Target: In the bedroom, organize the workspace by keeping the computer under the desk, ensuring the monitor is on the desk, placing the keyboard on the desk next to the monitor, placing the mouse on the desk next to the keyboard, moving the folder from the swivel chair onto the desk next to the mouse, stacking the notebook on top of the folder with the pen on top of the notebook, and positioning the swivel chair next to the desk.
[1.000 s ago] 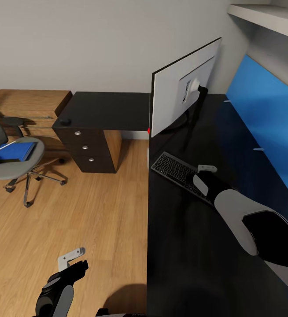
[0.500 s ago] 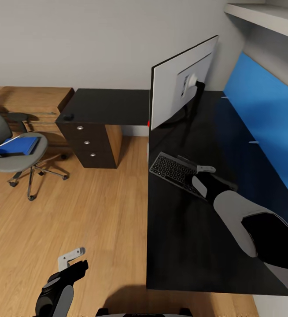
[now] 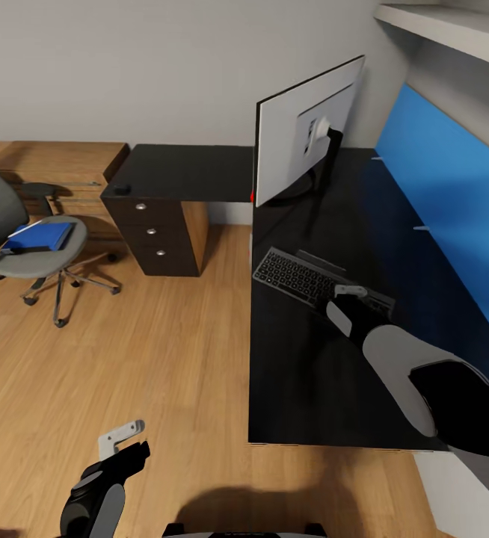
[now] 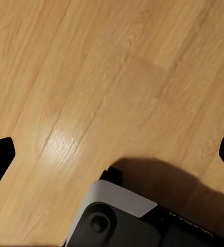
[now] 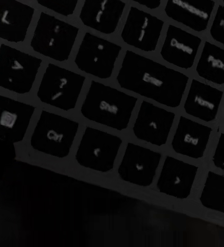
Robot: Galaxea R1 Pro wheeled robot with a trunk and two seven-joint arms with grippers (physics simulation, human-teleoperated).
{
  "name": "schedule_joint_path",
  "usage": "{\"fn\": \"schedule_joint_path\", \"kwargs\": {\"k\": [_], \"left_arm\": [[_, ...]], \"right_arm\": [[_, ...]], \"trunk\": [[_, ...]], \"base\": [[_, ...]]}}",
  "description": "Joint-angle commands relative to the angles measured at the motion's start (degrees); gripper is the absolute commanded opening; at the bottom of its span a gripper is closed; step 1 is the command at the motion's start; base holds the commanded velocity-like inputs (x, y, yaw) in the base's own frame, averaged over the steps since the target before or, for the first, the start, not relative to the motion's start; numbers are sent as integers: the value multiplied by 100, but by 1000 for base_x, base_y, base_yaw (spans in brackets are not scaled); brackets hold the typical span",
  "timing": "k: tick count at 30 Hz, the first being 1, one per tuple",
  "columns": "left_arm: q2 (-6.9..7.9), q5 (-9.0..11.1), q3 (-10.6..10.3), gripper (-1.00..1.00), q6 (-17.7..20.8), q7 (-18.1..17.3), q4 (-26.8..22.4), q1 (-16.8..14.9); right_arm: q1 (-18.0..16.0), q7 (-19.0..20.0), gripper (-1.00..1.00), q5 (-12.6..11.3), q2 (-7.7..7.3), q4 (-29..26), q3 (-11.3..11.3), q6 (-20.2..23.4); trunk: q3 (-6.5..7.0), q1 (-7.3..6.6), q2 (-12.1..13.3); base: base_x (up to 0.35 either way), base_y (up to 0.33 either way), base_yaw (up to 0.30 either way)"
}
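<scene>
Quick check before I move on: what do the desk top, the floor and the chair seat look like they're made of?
The desk top looks like glossy black laminate; it mirrors the blue panel. The floor looks like light wood planks with visible grain and a soft sheen. The swivel chair seat looks like matte grey upholstery, probably fabric.

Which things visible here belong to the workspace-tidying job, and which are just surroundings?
Job items:
desk
monitor
keyboard
mouse
folder
swivel chair
right gripper, over the keyboard

Just surroundings:
blue wall panel
light-wood counter
wood floor
wall shelf
</scene>
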Motion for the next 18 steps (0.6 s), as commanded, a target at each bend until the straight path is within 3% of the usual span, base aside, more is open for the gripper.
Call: {"fn": "schedule_joint_path", "kwargs": {"k": [1,13,18], "left_arm": [[-4,61,4,100,14,43,-9,-3],[0,68,4,100,22,49,-9,-3],[-2,69,4,100,23,61,-9,-3]], "right_arm": [[2,-27,100,-102,-4,108,41,36],[16,-27,100,-96,-3,99,41,18],[19,-27,100,-93,-3,97,44,16]], "trunk": [[-7,0,-6],[-7,0,-6],[82,-110,195]], "base": [[-239,0,0],[-68,0,0],[-1,0,0]]}}
